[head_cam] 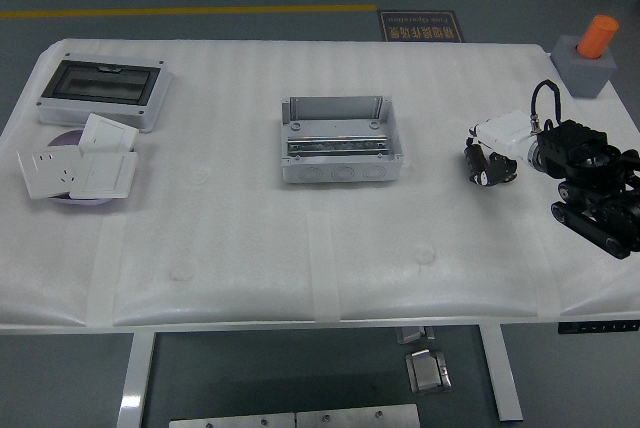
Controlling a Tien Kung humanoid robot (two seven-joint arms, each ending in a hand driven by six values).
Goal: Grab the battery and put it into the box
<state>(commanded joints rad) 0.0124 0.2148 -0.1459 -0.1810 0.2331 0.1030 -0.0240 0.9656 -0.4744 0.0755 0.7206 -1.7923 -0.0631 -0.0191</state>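
An open grey box [338, 163] with a metal rail inside stands at the middle of the white table [250, 248]. My right hand [488, 160] comes in from the right edge, well to the right of the box. Its fingers [474, 160] are curled around a small dark cylinder, the battery [490, 174], just above the table. The battery is mostly hidden by the fingers. The left arm is out of view.
A grey enclosure with a dark clear lid [105, 91] sits at the far left. White socket plates [80, 168] lie on a purple disc in front of it. A grey block with an orange cylinder [590, 53] stands at the far right corner.
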